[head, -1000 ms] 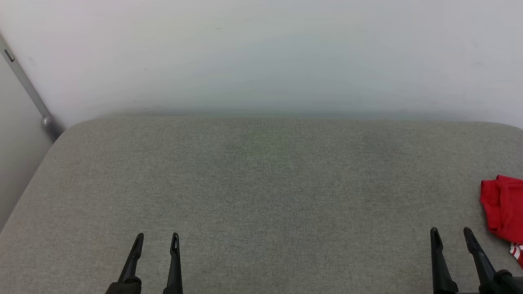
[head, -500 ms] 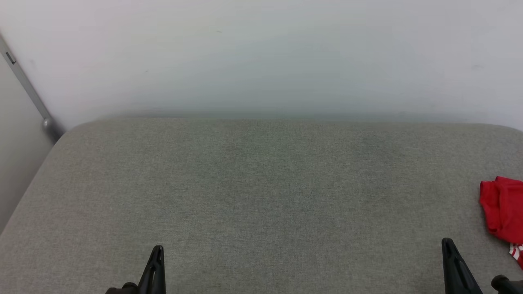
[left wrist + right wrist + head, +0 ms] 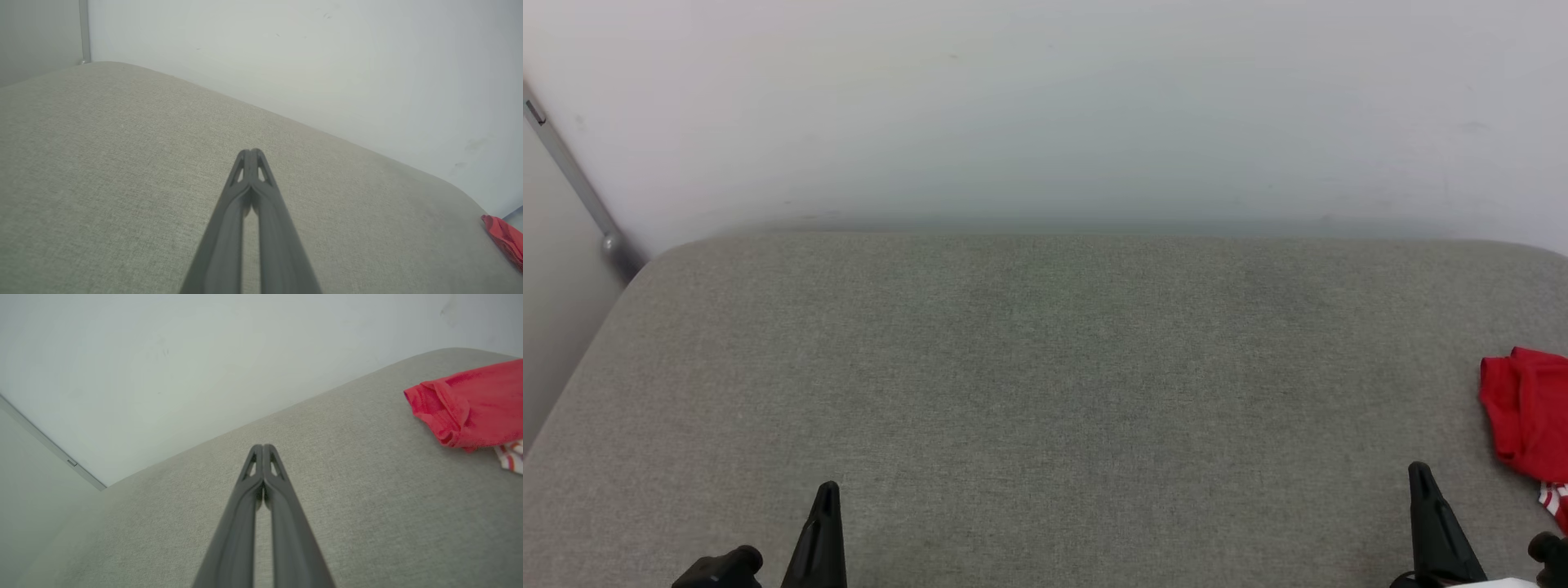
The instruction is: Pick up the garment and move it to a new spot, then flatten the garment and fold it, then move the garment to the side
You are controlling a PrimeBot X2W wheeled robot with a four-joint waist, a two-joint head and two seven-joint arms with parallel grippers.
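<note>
Red, limp-looking garment (image 3: 1523, 412) at right edge suited a pinch on its fold; left hand (image 3: 826, 492) and right hand (image 3: 1419, 472) were closed, empty.

**Both jaws closed on nothing, pointing ahead**

The left gripper (image 3: 826, 492) has its two dark fingers (image 3: 226, 237) pressed together at the tips, with a thin slit between them lower down. The right gripper (image 3: 1419, 472) stands the same way, tips meeting and holding nothing. Both point straight ahead, well apart from each other. A dark wrist part (image 3: 719, 565) sits just left of the left gripper's base. A pale forearm (image 3: 1490, 582) edge shows beside the right one's.
</note>
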